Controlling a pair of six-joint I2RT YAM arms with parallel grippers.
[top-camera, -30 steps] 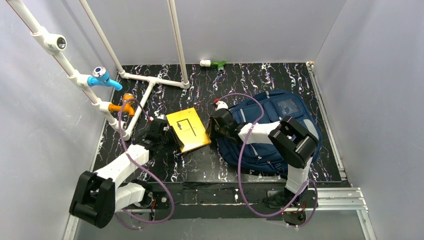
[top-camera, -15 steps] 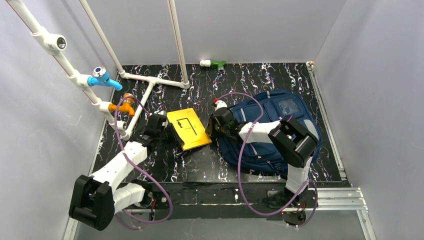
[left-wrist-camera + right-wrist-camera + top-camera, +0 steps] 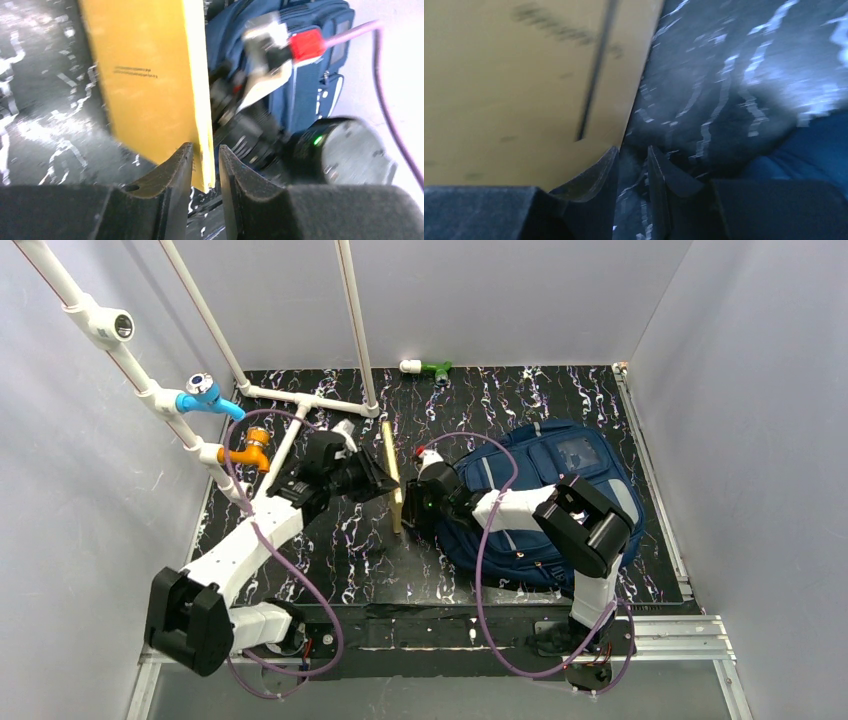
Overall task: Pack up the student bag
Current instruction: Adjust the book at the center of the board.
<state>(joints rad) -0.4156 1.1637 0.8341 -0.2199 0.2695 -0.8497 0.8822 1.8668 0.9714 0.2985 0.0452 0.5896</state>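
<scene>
Yellow book [image 3: 392,476], flat earlier, now on edge. I count one book, one student bag [image 3: 560,465]. Left jaws pinch book edge; right jaws slightly spread, empty.

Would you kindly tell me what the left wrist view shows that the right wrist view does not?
Left wrist only: the left tool pinching the yellow book by its edge; the right arm. Right wrist only: the right tool, slightly apart and empty; the black line on the book's cover. Both: the book, the student bag, the marbled table.
</scene>
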